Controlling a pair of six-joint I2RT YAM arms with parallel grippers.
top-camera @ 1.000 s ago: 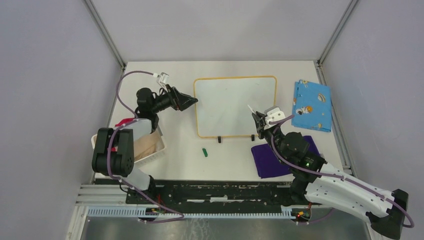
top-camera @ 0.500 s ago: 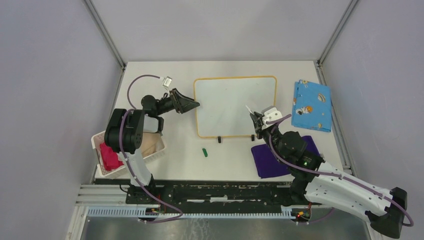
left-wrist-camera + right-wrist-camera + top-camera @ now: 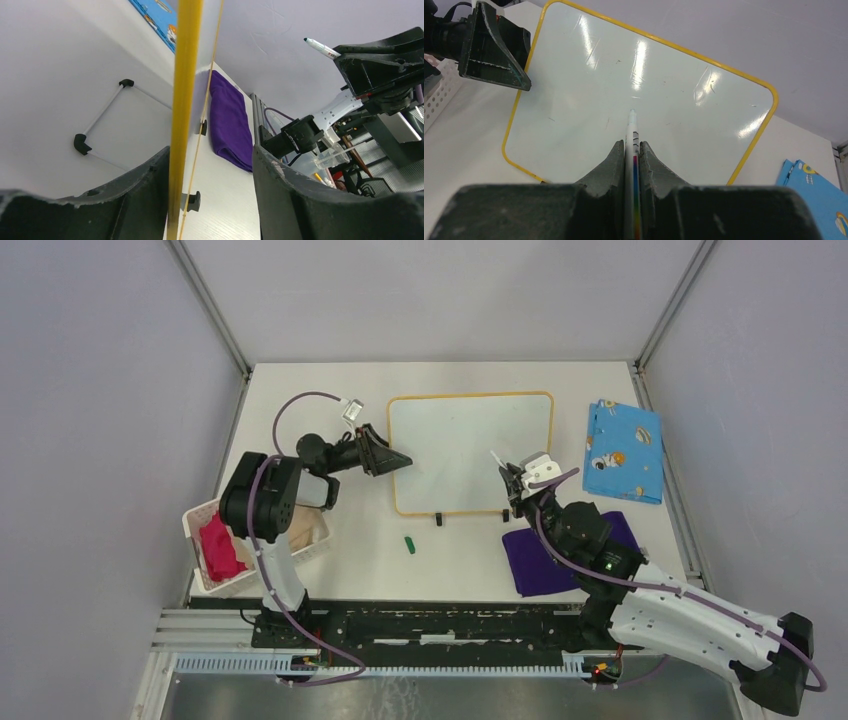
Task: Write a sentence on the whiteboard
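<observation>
The whiteboard (image 3: 470, 450) stands propped up mid-table, glossy white with a yellow rim (image 3: 186, 75). No sentence is in view; its face (image 3: 624, 75) shows only glare and faint smudges. My left gripper (image 3: 403, 458) sits at the board's left edge. It is open (image 3: 210, 155), the rim standing between its jaws close to the left finger, with a wide gap to the right one. My right gripper (image 3: 512, 480) hovers in front of the board's lower right part, shut (image 3: 632, 145) on a white marker (image 3: 632, 125) with a rainbow stripe. The marker's tip (image 3: 497, 457) is bare and points at the board.
A small green cap (image 3: 409, 544) lies in front of the board. A purple cloth (image 3: 560, 555) lies under the right arm and a blue patterned cloth (image 3: 623, 450) at the right. A white basket (image 3: 200, 530) holding red and beige cloths stands at the left.
My left gripper has slid right onto the board's left rim, and its jaws have narrowed. The left arm has shifted above the basket. The right gripper has barely moved.
</observation>
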